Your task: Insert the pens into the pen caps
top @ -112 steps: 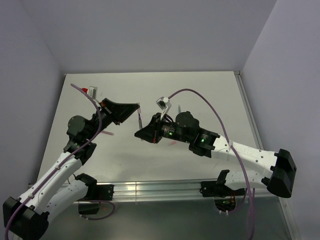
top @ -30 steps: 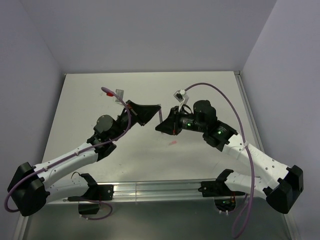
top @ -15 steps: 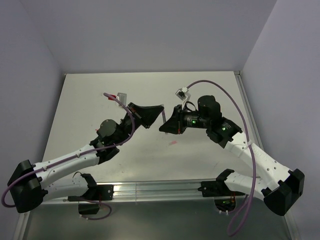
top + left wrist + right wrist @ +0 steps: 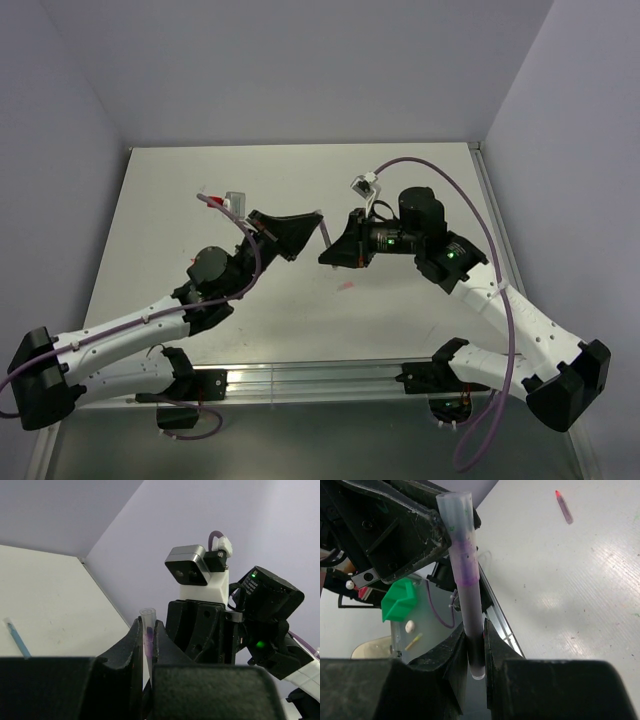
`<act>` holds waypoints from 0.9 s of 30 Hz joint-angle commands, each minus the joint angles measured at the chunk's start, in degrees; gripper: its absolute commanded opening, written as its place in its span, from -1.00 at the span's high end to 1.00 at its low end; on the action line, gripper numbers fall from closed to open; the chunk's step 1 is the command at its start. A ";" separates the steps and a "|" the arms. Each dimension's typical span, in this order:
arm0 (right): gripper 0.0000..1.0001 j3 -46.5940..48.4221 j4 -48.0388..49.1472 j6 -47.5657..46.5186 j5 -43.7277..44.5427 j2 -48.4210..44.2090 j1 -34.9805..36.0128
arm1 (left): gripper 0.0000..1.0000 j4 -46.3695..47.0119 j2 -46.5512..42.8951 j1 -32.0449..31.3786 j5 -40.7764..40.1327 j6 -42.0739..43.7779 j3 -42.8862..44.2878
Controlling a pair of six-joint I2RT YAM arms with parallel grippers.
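My left gripper [image 4: 147, 626] is shut on the pale grey pen cap [image 4: 147, 616], a translucent tube with a purple stain inside. My right gripper [image 4: 473, 629] is shut on the dark grey pen [image 4: 476, 652], whose upper length sits inside that cap [image 4: 462, 545]. In the top view the two grippers meet tip to tip above the table's middle, the left gripper [image 4: 314, 224] and the right gripper [image 4: 331, 250] with the pen [image 4: 326, 234] between them. A blue pen [image 4: 16, 639] lies on the table. A pinkish-red cap [image 4: 564, 507] also lies on the table [image 4: 346, 286]. The red pen is out of view.
The white table [image 4: 424, 155] is walled at the back and on both sides. A metal rail [image 4: 300, 380] runs along the near edge. A green object [image 4: 400, 600] and small bits lie below that edge, off the table.
Both grippers have moved right, staying tip to tip round the pen and cap. In the last half second both arms shifted slightly.
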 commanded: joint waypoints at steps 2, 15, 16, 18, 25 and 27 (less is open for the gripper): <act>1.00 3.41 11.43 2.11 11.17 -1.74 -4.11 | 0.78 -10.57 -3.14 -4.34 4.35 2.68 0.94; 1.00 2.09 7.57 0.52 8.89 -4.20 -2.97 | -0.20 -16.37 -5.17 -1.00 -1.55 5.76 8.67; 1.00 1.92 7.65 0.43 8.45 -4.38 -2.88 | -0.22 -16.98 -5.26 -0.21 -0.33 5.59 9.20; 1.00 1.39 7.56 0.35 7.83 -4.90 -2.27 | -0.27 -18.21 -4.73 3.48 4.59 4.71 10.34; 1.00 2.09 5.98 -0.71 8.01 -4.56 1.60 | -0.30 -16.82 -0.61 12.09 21.18 3.92 14.38; 1.00 2.61 5.20 -1.32 7.92 -4.03 2.04 | -0.32 -15.67 -0.16 12.89 23.31 3.30 14.65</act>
